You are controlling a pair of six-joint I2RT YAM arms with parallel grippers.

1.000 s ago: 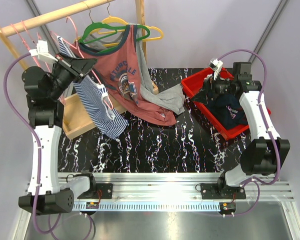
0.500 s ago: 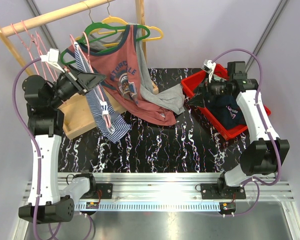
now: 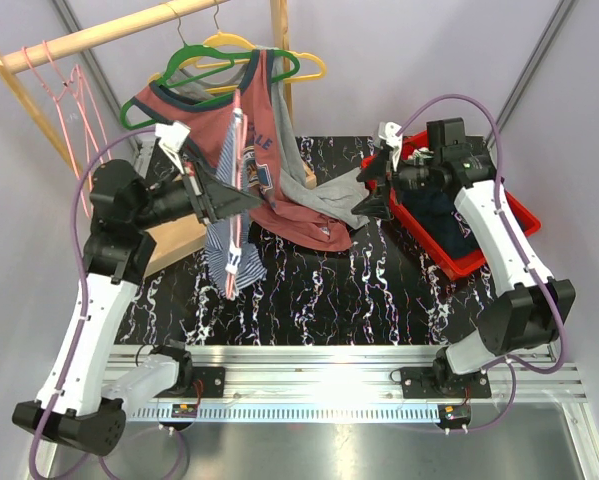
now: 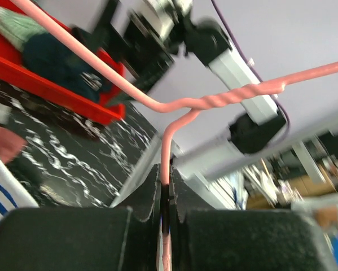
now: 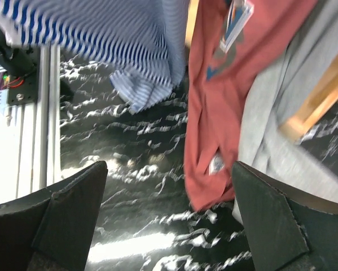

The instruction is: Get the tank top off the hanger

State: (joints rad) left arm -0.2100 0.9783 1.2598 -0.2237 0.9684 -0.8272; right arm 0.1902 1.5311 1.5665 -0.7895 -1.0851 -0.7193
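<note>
My left gripper (image 3: 235,196) is shut on a pink hanger (image 3: 236,150) and holds it over the middle left of the table. A blue-and-white striped tank top (image 3: 219,245) hangs from the hanger. In the left wrist view the jaws (image 4: 166,192) pinch the hanger's pink wire (image 4: 174,104). My right gripper (image 3: 371,190) is open and empty, to the right of the hanger, over the table beside the red bin. The right wrist view shows the striped top (image 5: 118,39) at upper left, beyond the open fingers (image 5: 73,209).
A red tank top (image 3: 279,150) hangs from a green hanger and a grey garment (image 3: 329,195) from a yellow hanger on the wooden rack (image 3: 109,35). Empty pink hangers (image 3: 69,90) hang at its left. A red bin (image 3: 479,255) with dark clothes stands at the right.
My left arm has swung the hanger with the striped top away from the rack, rightward and forward over the table. My right arm has moved left, away from the red bin, toward it.
</note>
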